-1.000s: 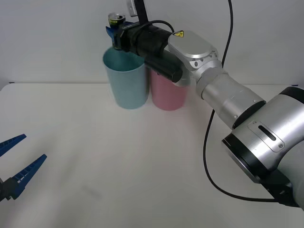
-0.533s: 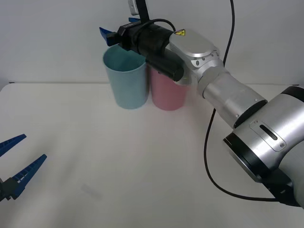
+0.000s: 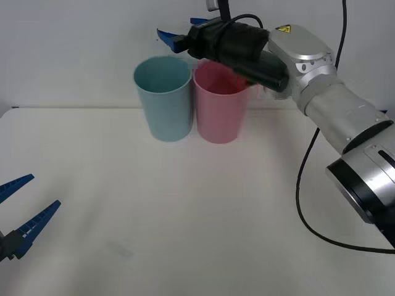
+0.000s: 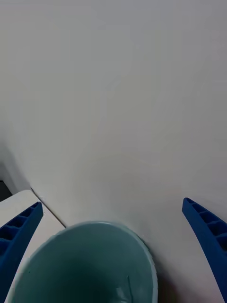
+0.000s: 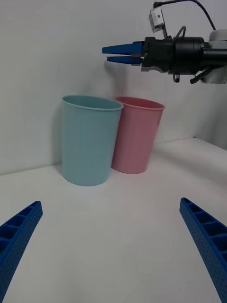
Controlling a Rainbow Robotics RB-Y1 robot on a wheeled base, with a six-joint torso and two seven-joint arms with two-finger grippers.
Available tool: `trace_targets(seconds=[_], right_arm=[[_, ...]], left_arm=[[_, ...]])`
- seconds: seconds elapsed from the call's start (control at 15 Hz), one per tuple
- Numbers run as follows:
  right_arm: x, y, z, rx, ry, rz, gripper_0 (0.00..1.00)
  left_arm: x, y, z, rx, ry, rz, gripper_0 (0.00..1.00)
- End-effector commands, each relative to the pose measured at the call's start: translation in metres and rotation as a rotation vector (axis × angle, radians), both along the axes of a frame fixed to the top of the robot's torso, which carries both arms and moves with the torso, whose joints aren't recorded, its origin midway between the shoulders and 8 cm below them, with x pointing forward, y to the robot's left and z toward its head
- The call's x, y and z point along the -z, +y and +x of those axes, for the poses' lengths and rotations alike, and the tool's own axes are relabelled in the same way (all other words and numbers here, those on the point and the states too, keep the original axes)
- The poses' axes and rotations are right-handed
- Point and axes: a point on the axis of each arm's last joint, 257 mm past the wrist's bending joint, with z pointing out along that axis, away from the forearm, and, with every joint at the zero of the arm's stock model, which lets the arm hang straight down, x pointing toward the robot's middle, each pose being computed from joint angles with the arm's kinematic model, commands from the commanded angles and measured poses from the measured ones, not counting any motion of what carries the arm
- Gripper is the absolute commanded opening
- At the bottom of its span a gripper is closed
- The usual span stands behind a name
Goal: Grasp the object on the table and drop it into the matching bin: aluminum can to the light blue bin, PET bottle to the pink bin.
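Observation:
The light blue bin (image 3: 163,102) (image 5: 90,142) and the pink bin (image 3: 219,105) (image 5: 137,137) stand upright side by side at the back of the white table (image 3: 185,216). My right gripper (image 3: 179,29) (image 5: 108,54) (image 4: 112,203) hangs open in the air, just above and behind the gap between the two rims, with nothing between its blue fingers. From the right wrist I look down into the light blue bin (image 4: 90,265). The aluminum can is hidden. My left gripper (image 3: 43,191) (image 5: 111,203) is held open well above the table at the left.
A black cable (image 3: 302,203) loops down from the right arm over the table's right side. A plain white wall stands close behind the bins. Open tabletop spreads in front of the bins.
One second ago my right gripper held the can over the light blue bin. It then opened, the can left view, and the gripper has drawn back to the right and slightly up.

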Motion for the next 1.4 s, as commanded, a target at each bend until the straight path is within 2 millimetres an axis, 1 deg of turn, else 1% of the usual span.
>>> trace_targets(seconds=[0.07,0.2,0.4,0.47,0.73,0.8,0.93,1.0,1.27,1.4], right_arm=[[0.009,-0.036,-0.011,-0.037,-0.008,-0.004,1.00],[0.016,-0.059,-0.023,-0.046,-0.025,-0.011,1.00],[0.027,-0.100,-0.055,-0.100,-0.041,-0.012,1.00],[0.029,-0.116,-0.069,-0.117,-0.053,-0.012,1.00],[0.047,-0.167,-0.119,-0.113,-0.083,-0.021,1.00],[0.052,-0.182,-0.134,-0.102,-0.095,-0.024,1.00],[0.062,-0.202,-0.158,-0.086,-0.100,-0.025,1.00],[0.073,-0.215,-0.175,-0.070,-0.102,-0.036,1.00],[0.105,-0.255,-0.230,-0.016,-0.096,-0.079,1.00],[0.125,-0.275,-0.259,-0.009,-0.077,-0.112,1.00]], left_arm=[[0.000,0.000,0.000,0.000,0.000,0.000,1.00],[0.000,0.000,0.000,0.000,0.000,0.000,1.00],[0.000,0.000,0.000,0.000,0.000,0.000,1.00],[0.000,0.000,0.000,0.000,0.000,0.000,1.00],[0.000,0.000,0.000,0.000,0.000,0.000,1.00],[0.000,0.000,0.000,0.000,0.000,0.000,1.00],[0.000,0.000,0.000,0.000,0.000,0.000,1.00],[0.000,0.000,0.000,0.000,0.000,0.000,1.00],[0.000,0.000,0.000,0.000,0.000,0.000,1.00],[0.000,0.000,0.000,0.000,0.000,0.000,1.00]])
